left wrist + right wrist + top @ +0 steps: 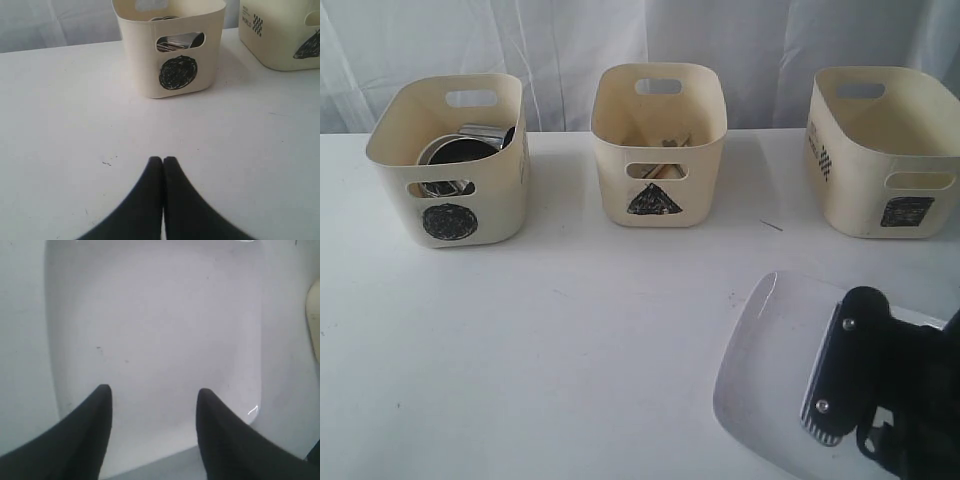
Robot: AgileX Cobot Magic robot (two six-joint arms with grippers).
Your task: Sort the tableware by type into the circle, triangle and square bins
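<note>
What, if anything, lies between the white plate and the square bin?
Nothing visible does. Only bare table separates the white plate from the square bin. The open right gripper hovers over the plate, with nothing between them.

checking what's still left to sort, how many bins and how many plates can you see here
bins: 3 (circle bin, triangle bin, square bin)
plates: 1 (white plate, outside the bins)
total: 4
The metal pieces inside the circle and triangle bins are too hidden to count.
</note>
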